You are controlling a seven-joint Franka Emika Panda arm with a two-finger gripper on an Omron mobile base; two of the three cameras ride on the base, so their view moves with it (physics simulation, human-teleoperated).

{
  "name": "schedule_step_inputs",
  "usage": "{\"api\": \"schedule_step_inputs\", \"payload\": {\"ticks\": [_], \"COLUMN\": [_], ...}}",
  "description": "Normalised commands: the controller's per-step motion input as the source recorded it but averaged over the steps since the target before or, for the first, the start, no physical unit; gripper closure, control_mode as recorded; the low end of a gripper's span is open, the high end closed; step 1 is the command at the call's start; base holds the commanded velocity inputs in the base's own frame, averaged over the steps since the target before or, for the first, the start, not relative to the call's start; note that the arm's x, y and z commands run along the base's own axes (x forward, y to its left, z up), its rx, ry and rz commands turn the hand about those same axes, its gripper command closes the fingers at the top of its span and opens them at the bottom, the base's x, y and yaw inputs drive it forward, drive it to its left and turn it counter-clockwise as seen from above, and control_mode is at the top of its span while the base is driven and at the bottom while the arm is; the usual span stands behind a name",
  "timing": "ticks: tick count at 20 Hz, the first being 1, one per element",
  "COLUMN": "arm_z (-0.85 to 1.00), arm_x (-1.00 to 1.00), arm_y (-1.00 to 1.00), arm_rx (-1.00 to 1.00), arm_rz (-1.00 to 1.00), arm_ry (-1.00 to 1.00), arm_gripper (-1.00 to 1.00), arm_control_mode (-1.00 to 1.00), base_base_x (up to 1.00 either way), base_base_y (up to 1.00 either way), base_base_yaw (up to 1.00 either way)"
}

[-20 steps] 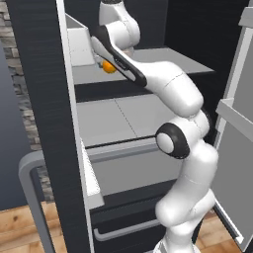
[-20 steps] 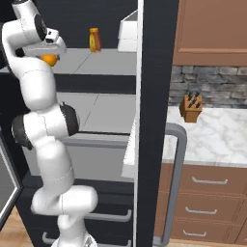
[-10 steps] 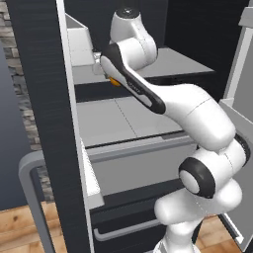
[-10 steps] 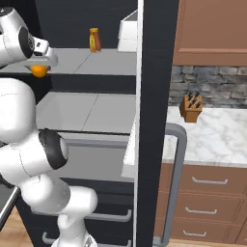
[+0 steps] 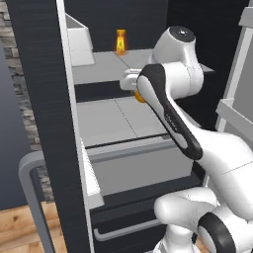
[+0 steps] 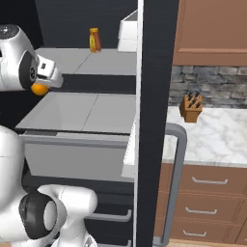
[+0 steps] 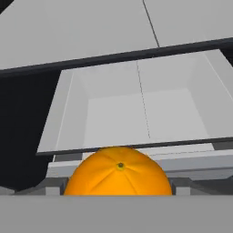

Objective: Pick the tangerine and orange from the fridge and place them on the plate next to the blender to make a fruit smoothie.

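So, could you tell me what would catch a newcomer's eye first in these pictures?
Probably the bright orange fruit held at the pincer, in front of the open black fridge above its grey drawer. Next, the small orange bottle standing on the upper shelf, and the knife block on the marble counter.

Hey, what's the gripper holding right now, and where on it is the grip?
The gripper carries a round orange fruit, tangerine or orange. It is gripped by two opposite sides.

Marble counter (image 6: 219, 137), brown drawers (image 6: 210, 202), stone backsplash (image 6: 212, 89), wood floor (image 5: 20, 227).
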Motion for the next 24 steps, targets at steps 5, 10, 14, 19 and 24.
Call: {"api": "schedule_step_inputs", "payload": {"ticks": [5,10,14,19,24], "arm_z": [-0.47,-0.67,-0.66,-0.40,-0.09], "arm_x": [-0.96,-0.66,-0.32,-0.30,-0.26], "arm_y": [-0.58,-0.29,-0.18,-0.14,-0.10], "arm_rx": [0.09,0.00,0.00,0.00,0.00], "arm_rz": [-0.02,-0.03,-0.06,-0.09,-0.04], "arm_ry": [0.00,0.10,0.13,0.03,-0.01], "arm_gripper": [1.00,1.00,1.00,1.00,1.00], "arm_control_mode": [-1.00,-1.00,-1.00,-1.00,1.00], "base_base_x": [0.00,0.00,0.00,0.00,-0.59], "base_base_y": [0.00,0.00,0.00,0.00,-0.10], "base_base_yaw": [0.00,0.00,0.00,0.00,-0.02]}}
